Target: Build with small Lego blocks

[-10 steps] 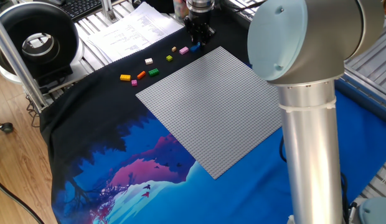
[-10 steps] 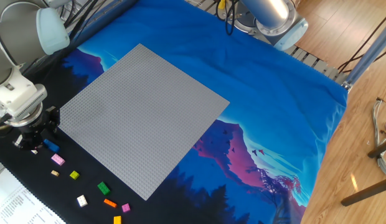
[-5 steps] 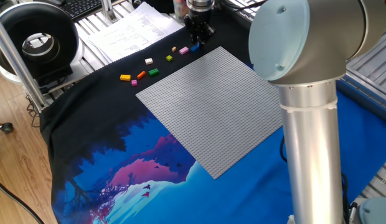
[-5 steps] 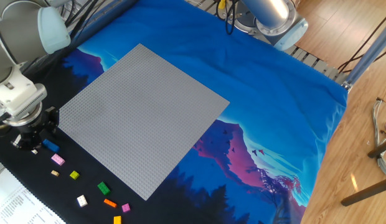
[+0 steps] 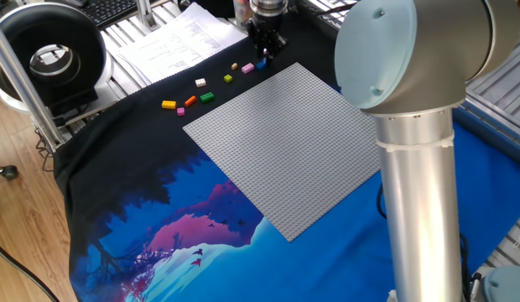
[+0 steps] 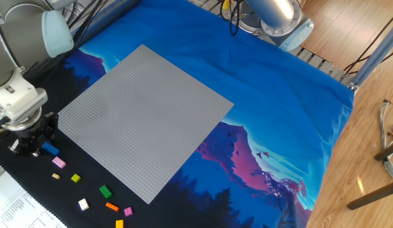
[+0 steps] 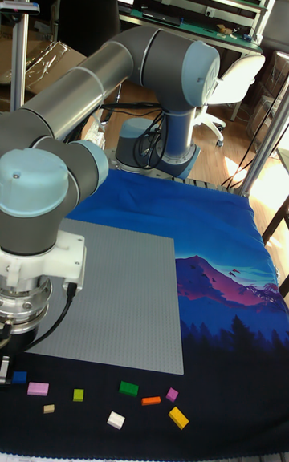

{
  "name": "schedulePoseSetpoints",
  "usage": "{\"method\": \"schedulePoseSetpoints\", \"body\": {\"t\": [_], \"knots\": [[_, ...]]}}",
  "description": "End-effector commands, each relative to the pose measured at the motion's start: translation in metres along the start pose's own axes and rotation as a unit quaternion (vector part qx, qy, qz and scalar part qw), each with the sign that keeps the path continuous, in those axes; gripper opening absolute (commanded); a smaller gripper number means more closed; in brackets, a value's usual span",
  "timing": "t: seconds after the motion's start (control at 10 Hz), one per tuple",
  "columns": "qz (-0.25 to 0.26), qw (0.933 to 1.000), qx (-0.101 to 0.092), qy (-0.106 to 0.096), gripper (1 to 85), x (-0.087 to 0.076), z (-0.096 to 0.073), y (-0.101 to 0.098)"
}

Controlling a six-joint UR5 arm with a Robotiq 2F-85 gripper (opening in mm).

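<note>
Bricks are strung out on the dark cloth below the baseplate (image 7: 120, 293) in the tall view, nearest first: a yellow brick (image 7: 178, 418) and a white brick (image 7: 116, 420) at the front, then a tan brick, the orange brick (image 7: 151, 401), a pink brick (image 7: 172, 394), a lime brick (image 7: 79, 395), the green brick and a larger pink brick (image 7: 38, 388). Farthest along the row, the blue brick (image 6: 51, 149) is seen just beside the gripper (image 6: 28, 147), which hangs low over the cloth at the baseplate's corner. Whether the jaws are spread or closed cannot be told; no brick is seen held, and the blue one looks to be lying on the cloth. A pick of that blue brick is judged to be the step in hand. For it to be done well, the fingers should be centred squarely over the brick, lowered straight, and closed across its short sides so it is not flicked away. The plate's edge should be kept clear.
</note>
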State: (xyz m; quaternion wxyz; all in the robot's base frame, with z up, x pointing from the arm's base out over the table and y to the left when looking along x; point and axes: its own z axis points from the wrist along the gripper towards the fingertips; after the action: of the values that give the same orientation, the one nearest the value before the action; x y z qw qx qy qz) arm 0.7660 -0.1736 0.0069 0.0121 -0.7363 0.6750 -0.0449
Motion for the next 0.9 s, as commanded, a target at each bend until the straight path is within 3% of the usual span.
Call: {"method": "schedulePoseSetpoints", "body": {"t": [0.0, 0.5, 0.8], "knots": [[0.007, 1.0, 0.003, -0.004, 34.7, -0.0011, 0.0007, -0.0018], [0.02, 0.9997, -0.008, -0.009, 34.7, -0.0051, 0.0013, 0.0051], [0.026, 0.9996, -0.008, -0.012, 29.7, -0.0077, 0.0029, 0.0051]]}}
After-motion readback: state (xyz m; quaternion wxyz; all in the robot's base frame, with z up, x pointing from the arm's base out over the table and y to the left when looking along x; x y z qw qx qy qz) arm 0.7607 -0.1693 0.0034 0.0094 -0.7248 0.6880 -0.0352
